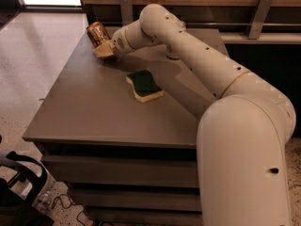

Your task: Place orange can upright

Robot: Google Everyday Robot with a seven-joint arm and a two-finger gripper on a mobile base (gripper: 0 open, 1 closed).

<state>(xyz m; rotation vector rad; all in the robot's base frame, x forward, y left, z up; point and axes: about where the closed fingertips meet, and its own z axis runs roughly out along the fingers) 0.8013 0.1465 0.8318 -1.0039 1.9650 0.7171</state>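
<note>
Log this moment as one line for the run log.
gripper: at far corner of table, gripping orange can | orange can: tilted, not yet upright | sponge: mid-table, apart

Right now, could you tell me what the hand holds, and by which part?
The hand, at the far-left corner of the table, grips the orange can by its lower end.

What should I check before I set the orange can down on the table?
1. Grip: claw shut on the orange can: ok.
2. Can upright: it is tilted, top leaning away to the left: not ok.
3. Can's lower end touching the table: cannot tell.
4. Margin from the edge: the claw is at the table's far left corner: not ok.
5. Sponge apart from the claw, nearer mid-table: ok.
</note>
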